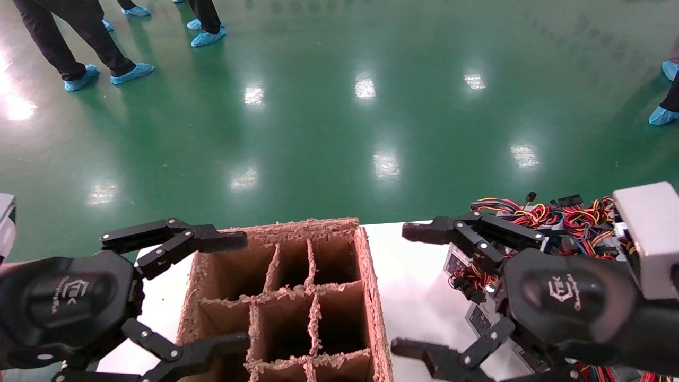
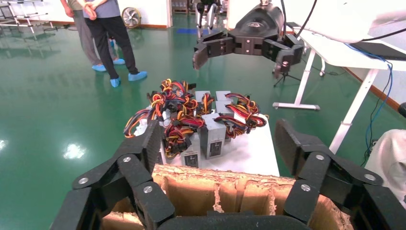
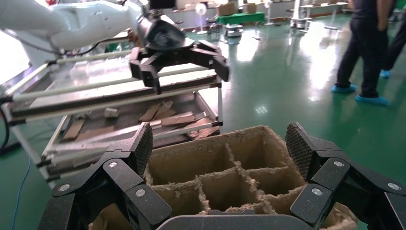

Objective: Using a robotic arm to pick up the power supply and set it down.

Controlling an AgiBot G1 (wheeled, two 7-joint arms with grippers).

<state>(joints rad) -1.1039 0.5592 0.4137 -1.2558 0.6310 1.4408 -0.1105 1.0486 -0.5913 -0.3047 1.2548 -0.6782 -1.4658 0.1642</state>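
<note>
Both my grippers hang wide open and hold nothing. From the head view, my left gripper [image 1: 241,289] is at the left side of the cardboard box [image 1: 371,286] with dividers, and my right gripper [image 1: 411,289] is between this box and the power supplies [image 1: 480,318], over the white table [image 1: 414,276]. Green floor [image 1: 339,122] lies beyond, with people in blue shoe covers.

From the left wrist, the power supplies [image 2: 213,139] stand grouped past the box [image 2: 225,184], wires tangled on top.

From the right wrist, my left gripper [image 3: 179,67] hangs beyond the box [image 3: 230,158]; the box bottom is hidden.
</note>
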